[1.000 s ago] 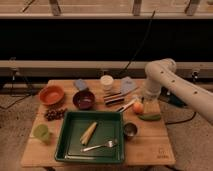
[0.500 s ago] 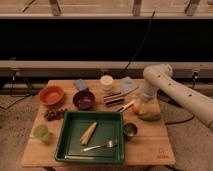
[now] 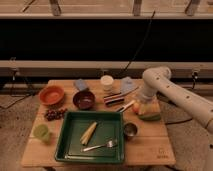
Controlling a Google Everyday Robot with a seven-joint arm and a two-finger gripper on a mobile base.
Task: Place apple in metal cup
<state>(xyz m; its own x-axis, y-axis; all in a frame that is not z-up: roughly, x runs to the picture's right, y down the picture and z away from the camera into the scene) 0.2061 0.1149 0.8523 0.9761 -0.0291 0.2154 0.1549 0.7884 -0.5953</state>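
Tool [image 3: 142, 106] sits low over the right part of the wooden surface [image 3: 150, 147], beyond the green tray [image 3: 72, 137]; open or closed: cannot tell. Apple [image 3: 135, 108] shows as an orange-red patch at the tool's tray-side edge; contact unclear. Long green vegetable [image 3: 151, 118] lies just beneath the tool. Metal cup [image 3: 130, 130] stands upright beside the tray's right rim, near the apple but apart from it.
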